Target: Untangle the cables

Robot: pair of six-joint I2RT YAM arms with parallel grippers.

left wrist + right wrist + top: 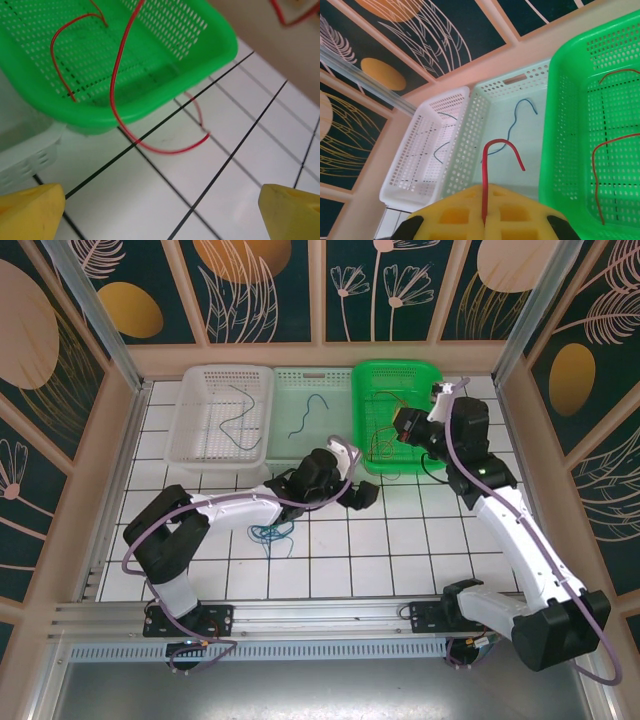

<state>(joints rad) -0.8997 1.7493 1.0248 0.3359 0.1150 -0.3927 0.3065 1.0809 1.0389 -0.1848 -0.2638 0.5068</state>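
Observation:
My right gripper (484, 220) is shut on a thin red cable (503, 144) that arches up out of its yellow pads; it hovers over the green basket (372, 400). A red cable (118, 75) hangs down across that basket's rim (150, 102), and its end curls on the tile. My left gripper (162, 212) stands wide open just short of that end, nothing between its yellow fingertips (30, 210). A small tangle of blue and teal cables (272, 532) lies on the tiles beside the left arm.
A blue cable (308, 417) lies in the pale mint basket (340, 455), a dark one (238, 412) in the white basket (196, 452). More red cables (600, 165) lie in the green basket. Walls close in the tiled floor on three sides.

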